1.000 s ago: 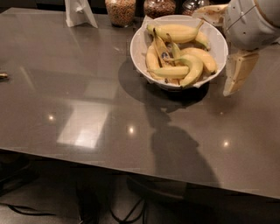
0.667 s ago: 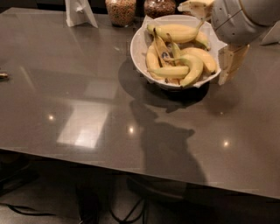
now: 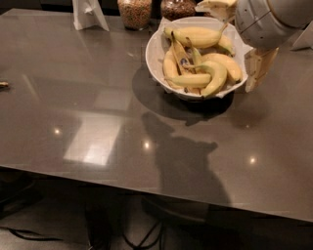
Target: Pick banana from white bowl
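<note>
The white bowl [image 3: 155, 53] stands at the far right of the dark table and holds several yellow bananas [image 3: 195, 37]. My gripper [image 3: 236, 37] hangs over the bowl's right rim. It is open. One cream finger [image 3: 216, 6] is above the bowl's far edge and the other finger [image 3: 256, 67] hangs just outside the right rim. The grey round wrist [image 3: 266, 19] hides part of the bowl's right side. Nothing is held.
Two glass jars of grain [image 3: 135, 11] and a white stand [image 3: 88, 13] are at the table's far edge behind the bowl. A small object [image 3: 4, 85] lies at the left edge. The grey tabletop [image 3: 88, 107] stretches left and toward the front.
The gripper has moved left and farther back, closing in on the bowl's right rim. The bowl and bananas have not moved.
</note>
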Controlling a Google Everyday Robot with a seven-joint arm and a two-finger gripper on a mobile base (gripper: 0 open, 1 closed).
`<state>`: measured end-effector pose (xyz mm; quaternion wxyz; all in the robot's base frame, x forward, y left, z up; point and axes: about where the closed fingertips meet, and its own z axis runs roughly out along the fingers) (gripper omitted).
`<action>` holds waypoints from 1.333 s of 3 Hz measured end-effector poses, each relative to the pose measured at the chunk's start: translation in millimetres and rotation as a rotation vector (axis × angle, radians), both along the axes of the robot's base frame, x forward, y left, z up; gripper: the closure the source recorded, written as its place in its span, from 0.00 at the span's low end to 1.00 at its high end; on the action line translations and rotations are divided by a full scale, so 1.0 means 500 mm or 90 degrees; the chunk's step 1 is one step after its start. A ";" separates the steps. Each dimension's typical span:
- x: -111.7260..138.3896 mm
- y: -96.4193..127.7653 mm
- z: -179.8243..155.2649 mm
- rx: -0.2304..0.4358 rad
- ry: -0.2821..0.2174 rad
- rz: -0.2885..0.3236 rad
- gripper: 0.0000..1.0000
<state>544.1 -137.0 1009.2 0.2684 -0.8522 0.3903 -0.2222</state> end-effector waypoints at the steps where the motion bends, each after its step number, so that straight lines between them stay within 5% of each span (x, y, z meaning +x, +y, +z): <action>1: 0.009 -0.009 -0.013 -0.055 -0.029 0.015 0.00; 3: 0.070 -0.025 -0.066 -0.158 -0.098 0.078 0.00; 4: 0.104 -0.029 -0.094 -0.138 -0.092 0.089 0.18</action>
